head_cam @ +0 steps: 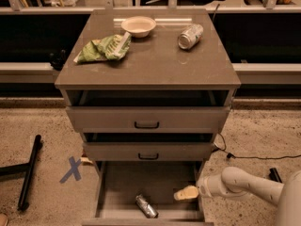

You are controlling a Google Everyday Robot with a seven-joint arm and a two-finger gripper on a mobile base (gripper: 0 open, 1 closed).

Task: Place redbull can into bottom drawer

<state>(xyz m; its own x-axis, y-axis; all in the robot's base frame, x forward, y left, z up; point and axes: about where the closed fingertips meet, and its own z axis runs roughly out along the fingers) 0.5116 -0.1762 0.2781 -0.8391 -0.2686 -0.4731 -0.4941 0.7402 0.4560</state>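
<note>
The redbull can (146, 206), slim and silver, lies on its side on the floor of the bottom drawer (122, 182), near the front edge. The drawer is pulled out and open. My gripper (186, 193) hangs over the drawer's right side, to the right of the can and a little above it, not touching it. The white arm (244, 187) reaches in from the lower right.
The two upper drawers (146, 121) with black handles are slightly open. On the cabinet top lie a green chip bag (101, 48), a white bowl (138, 26) and a wider silver can (190, 36) on its side. A black bar (29, 171) and a blue X mark (73, 169) are on the floor at left.
</note>
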